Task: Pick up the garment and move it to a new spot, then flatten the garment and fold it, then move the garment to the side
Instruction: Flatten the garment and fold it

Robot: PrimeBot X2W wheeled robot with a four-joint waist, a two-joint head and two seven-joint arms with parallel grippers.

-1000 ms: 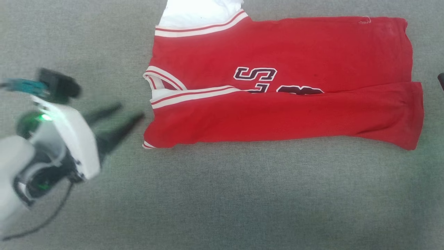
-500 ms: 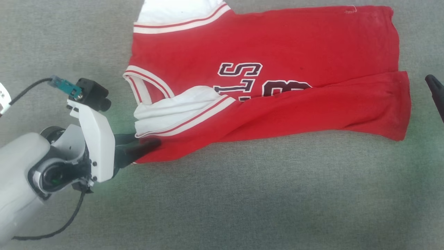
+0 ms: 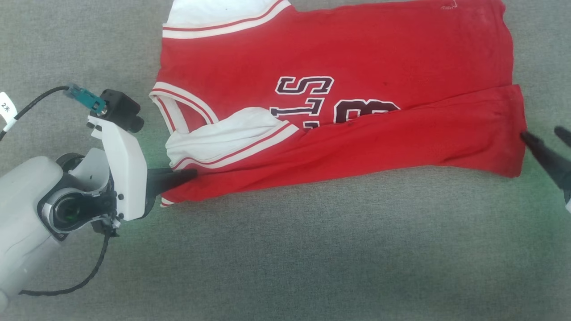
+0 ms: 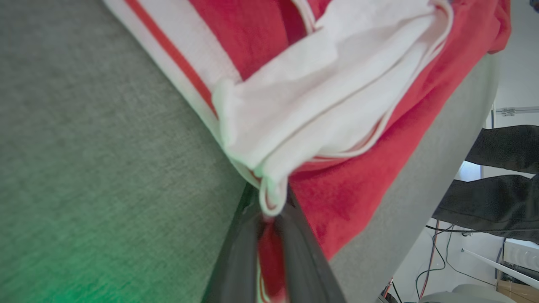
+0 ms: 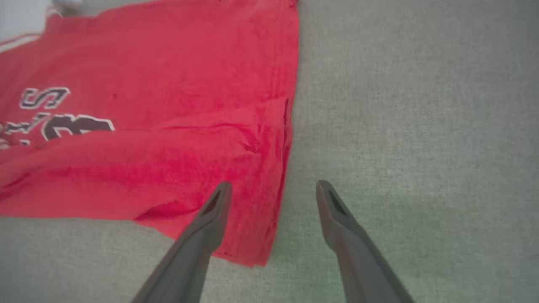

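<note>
your left gripper (image 4: 269, 212) has its two dark fingers pressed together on a bunched edge of the garment (image 3: 379, 58). in the left wrist view, red cloth and a strip of striped trim are pinched between them, and a fold of white sleeve (image 4: 320, 84) spills out just past the tips. in the head view those fingers lie low and point at the shirt's near corner on your left side, where the folded-over sleeve and its red-and-white trim meet the red body.

your right gripper (image 5: 273, 187) is spread wide and holds nothing. one finger sits over the hem corner of the shirt and the other over the grey surface (image 5: 421, 105) just beside the hem. the tips don't touch the cloth.

the garment lies spread on the grey surface, with its neck end toward your left arm and its hem toward your right. its near long side is folded up over the chest and covers the lower part of the dark, white-outlined letters and number (image 3: 366, 109). the far white sleeve (image 3: 214, 13) lies flat at the top edge of the head view. a black cable (image 3: 84, 276) loops below your left wrist.
</note>
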